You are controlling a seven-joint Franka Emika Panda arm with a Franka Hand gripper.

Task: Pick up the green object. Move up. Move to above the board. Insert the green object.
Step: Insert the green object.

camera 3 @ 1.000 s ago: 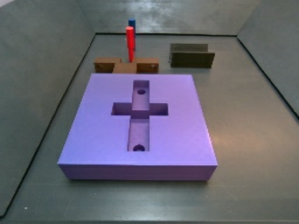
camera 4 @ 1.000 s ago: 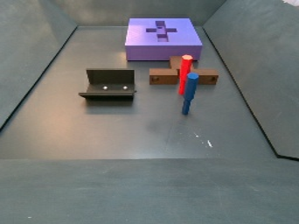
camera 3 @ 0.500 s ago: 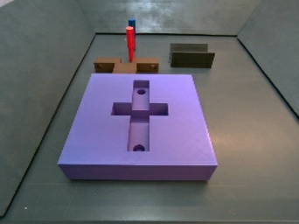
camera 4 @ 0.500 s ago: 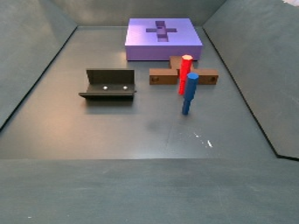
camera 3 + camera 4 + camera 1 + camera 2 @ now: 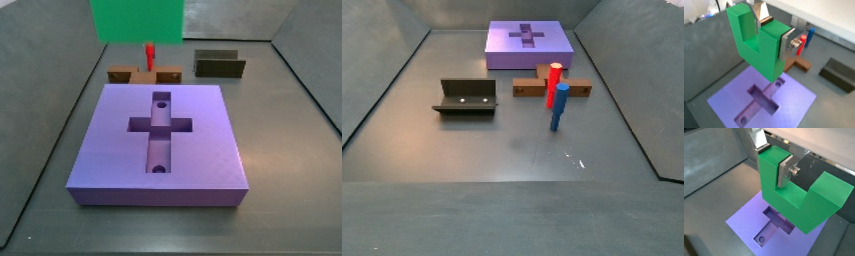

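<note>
We held the small bright green U-shaped block (image 5: 759, 42) in the pincer (image 5: 784, 168), whose flat silver plates were closed on one of its two prongs, as both wrist views showed. Gripping a single prong left the block's joined base hanging free below, which we judged suited a downward insertion. In both wrist views the block hung well above the large flat purple slab with the cross-shaped recess (image 5: 791, 97), the recess (image 5: 777, 220) lying just beneath it, so we took ourselves to be over the board with the insertion not yet done. In a side view the block (image 5: 136, 20) showed only at the top edge, high over the slab's (image 5: 201, 150) far end. On the grey counter (image 5: 502, 150) the thin red peg (image 5: 555, 105), the small brown block (image 5: 556, 85) and the dark olive U-shaped block (image 5: 466, 97) stood apart from the slab.
</note>
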